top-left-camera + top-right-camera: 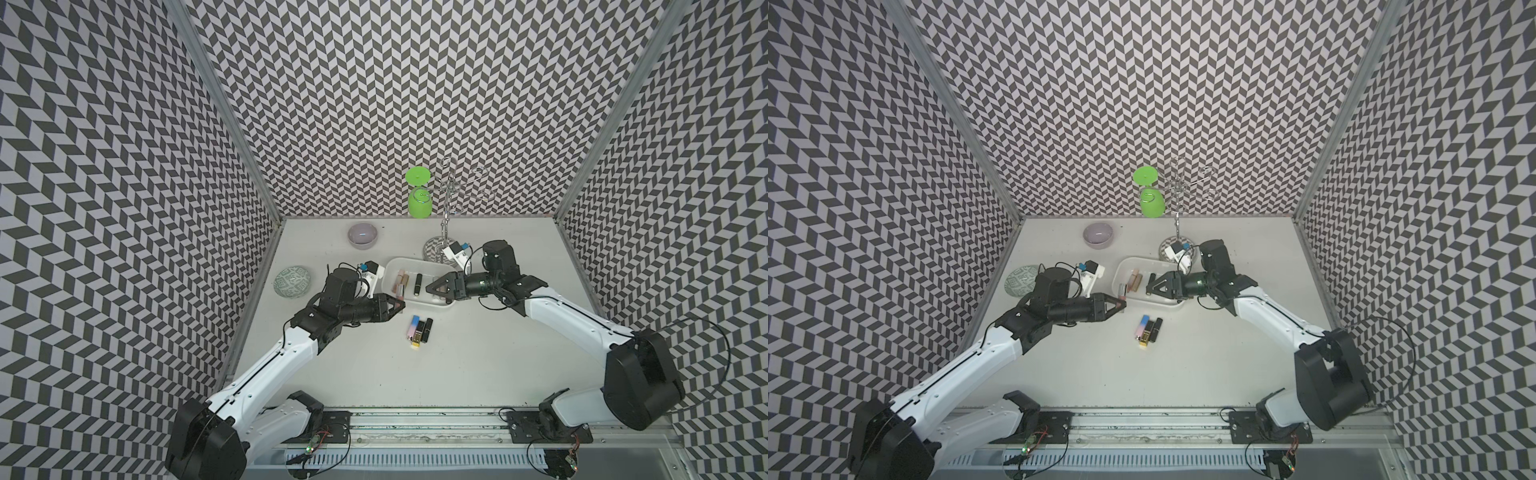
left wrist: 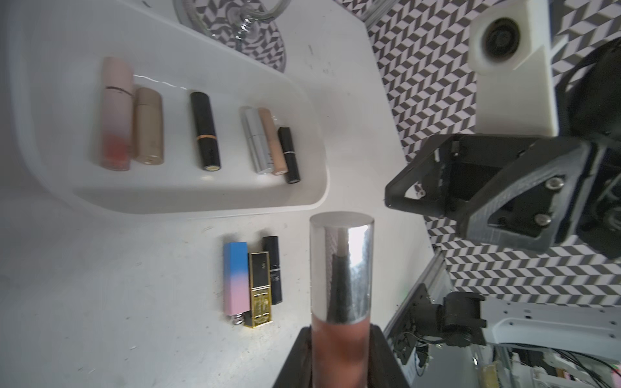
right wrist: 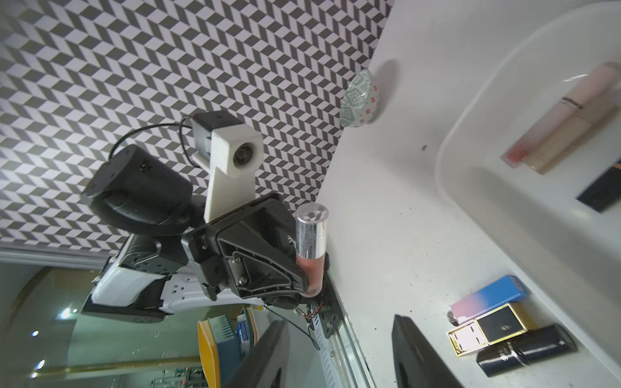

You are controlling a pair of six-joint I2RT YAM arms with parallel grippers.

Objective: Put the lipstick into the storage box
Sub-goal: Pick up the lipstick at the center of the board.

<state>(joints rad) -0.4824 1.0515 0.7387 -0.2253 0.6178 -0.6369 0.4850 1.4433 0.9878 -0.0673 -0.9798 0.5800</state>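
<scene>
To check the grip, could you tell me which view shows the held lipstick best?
The right wrist view: the lipstick shows nearly whole, clamped in the left gripper. The left wrist view shows it close but cut off; in both top views it is tiny.

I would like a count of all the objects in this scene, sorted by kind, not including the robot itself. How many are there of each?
lipstick: 10
storage box: 1
grey bowl: 1
patterned plate: 1
green cup: 1
metal stand: 1
Total: 15
</scene>
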